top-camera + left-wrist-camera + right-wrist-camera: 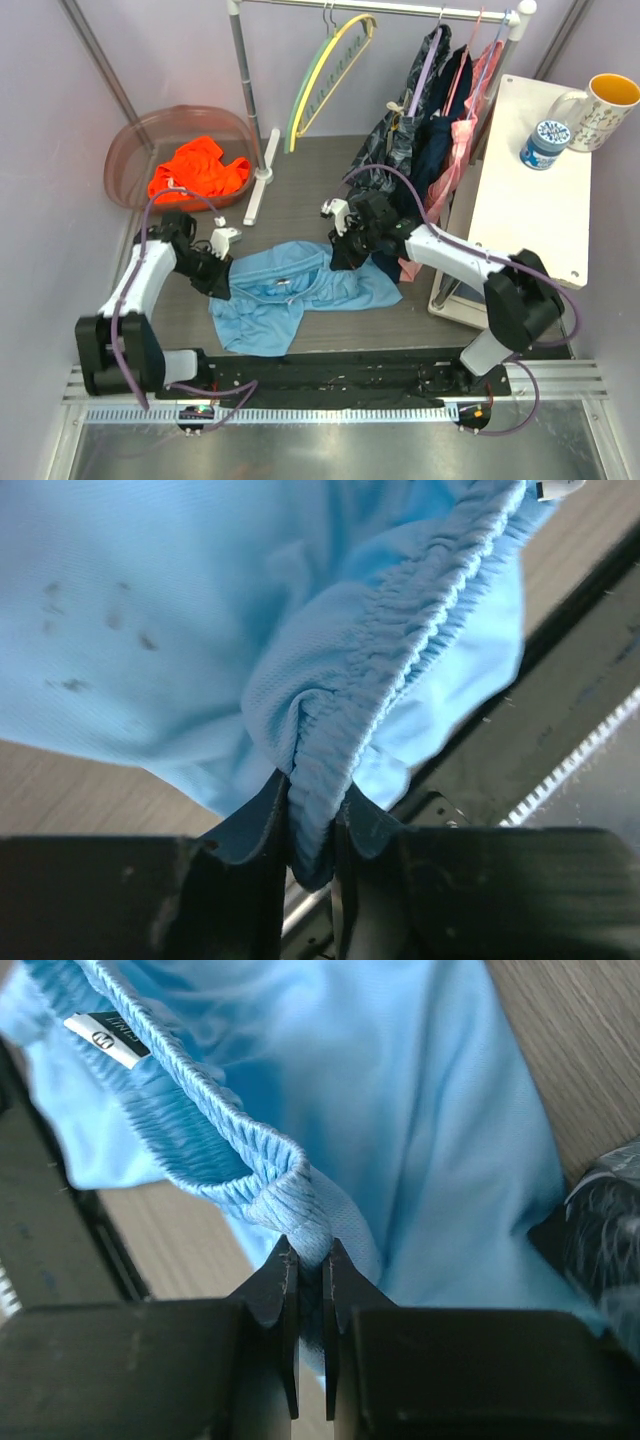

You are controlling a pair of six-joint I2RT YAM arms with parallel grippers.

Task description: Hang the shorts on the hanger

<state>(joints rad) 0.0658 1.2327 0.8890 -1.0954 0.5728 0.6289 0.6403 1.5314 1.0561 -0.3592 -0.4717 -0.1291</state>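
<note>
**Shorts gripped at both waistband ends, as they are laid down on the table**

The shorts [300, 295] lie spread on the table [300, 180] between the two arms, well apart from the hanger [312, 66], which hangs from the rail [400, 8] at the back. The left gripper [312, 815] is closed to a narrow gap on a fold of the elastic waistband. The right gripper [310, 1260] is likewise nearly closed, pinching the waistband's other end. Fabric fills the gap between each pair of fingers.

Step in hand, as judged: the shorts are being laid out on the table, and the grippers are starting to let go. The next move calls for opening both grippers and leaving the shorts on the table, without dragging through the dark clothes [405, 140] just beside the right arm.

Hard to make out: in the top view both sets of fingertips are hidden under the wrists and the cloth. A pale green arch overlaps the hanger, so their edges merge. The drawstring cannot be traced. Dark specks on the fabric in the left wrist view may be stains or shadow. The label [107, 1040] is unreadable.
</note>
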